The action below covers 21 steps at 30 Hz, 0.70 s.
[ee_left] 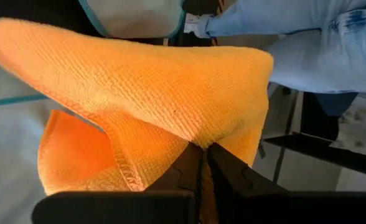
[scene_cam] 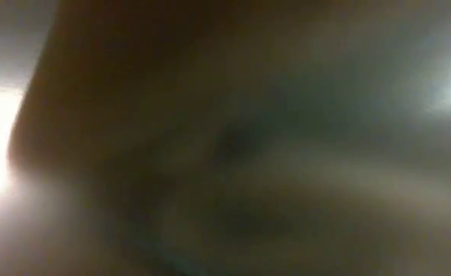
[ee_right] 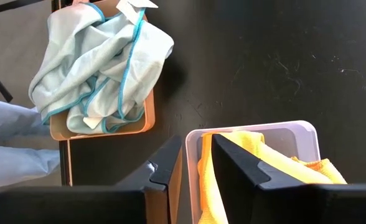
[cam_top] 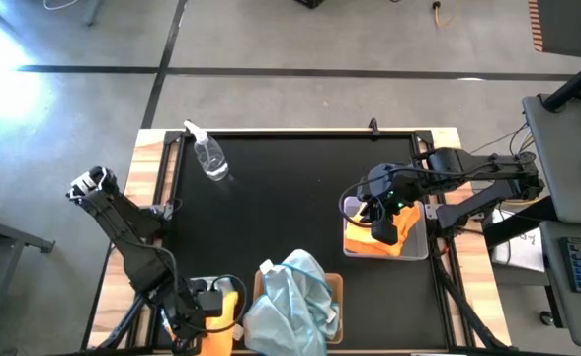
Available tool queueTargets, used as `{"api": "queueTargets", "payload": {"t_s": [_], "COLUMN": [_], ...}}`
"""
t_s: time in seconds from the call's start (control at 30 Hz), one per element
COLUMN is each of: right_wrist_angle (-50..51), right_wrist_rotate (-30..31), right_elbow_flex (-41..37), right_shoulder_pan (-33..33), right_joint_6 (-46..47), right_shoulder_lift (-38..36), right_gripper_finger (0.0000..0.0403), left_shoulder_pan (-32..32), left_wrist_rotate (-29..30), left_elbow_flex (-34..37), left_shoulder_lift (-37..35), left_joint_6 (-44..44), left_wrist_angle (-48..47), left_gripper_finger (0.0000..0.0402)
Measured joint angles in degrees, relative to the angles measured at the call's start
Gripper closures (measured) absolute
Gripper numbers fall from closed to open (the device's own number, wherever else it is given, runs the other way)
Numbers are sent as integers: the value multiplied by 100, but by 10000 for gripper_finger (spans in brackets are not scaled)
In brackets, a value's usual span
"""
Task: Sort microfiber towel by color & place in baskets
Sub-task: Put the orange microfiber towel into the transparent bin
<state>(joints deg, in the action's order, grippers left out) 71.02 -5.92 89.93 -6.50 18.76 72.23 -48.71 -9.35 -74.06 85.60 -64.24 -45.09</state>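
Observation:
My left gripper (ee_left: 203, 152) is at the table's near edge (cam_top: 211, 321), just left of the tan basket (cam_top: 337, 287), and is shut on a bright orange towel (ee_left: 158, 87). The tan basket holds a heap of pale blue towels (cam_top: 295, 297) (ee_right: 96, 62). My right gripper (ee_right: 198, 155) hangs open over the light grey basket (ee_right: 295, 127) at the table's right side (cam_top: 381, 220). Orange towels (ee_right: 264, 162) lie in that basket. The low view is blocked and shows nothing. My left gripper pinches the orange towel between its two fingers at a bunched part of the cloth (ee_left: 201, 140), some way in from the hemmed edge (ee_left: 124, 165). The cloth spreads out wide in front of the fingers. How many layers it has, and whether the towel hangs clear, I cannot tell.
A clear spray bottle (cam_top: 209, 158) lies near the table's far left corner. The black mat (cam_top: 290, 198) between the baskets and the bottle is bare. A person's legs in blue jeans (ee_left: 320, 43) stand just beyond the near edge.

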Motion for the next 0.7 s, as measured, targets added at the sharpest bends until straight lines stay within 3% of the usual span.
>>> {"api": "queueTargets", "payload": {"t_s": [0.3,0.53,0.7], "right_wrist_angle": [2,4,4], "right_wrist_rotate": [-1,-3,-5], "right_elbow_flex": [0,0,0], "right_shoulder_pan": [0,-1,-1], "right_joint_6": [-64,92,117], "right_shoulder_lift": [0,0,0], "right_gripper_finger": [330,322,324], "left_shoulder_pan": [4,7,4], "left_wrist_rotate": [342,1105,1778], "left_elbow_flex": [-1275,-2442,-3370], "left_shoulder_lift": [178,463,809], "left_joint_6": [224,363,1177], "left_wrist_angle": [-1277,-1940,-2296], "left_gripper_finger": [402,402,402]}}
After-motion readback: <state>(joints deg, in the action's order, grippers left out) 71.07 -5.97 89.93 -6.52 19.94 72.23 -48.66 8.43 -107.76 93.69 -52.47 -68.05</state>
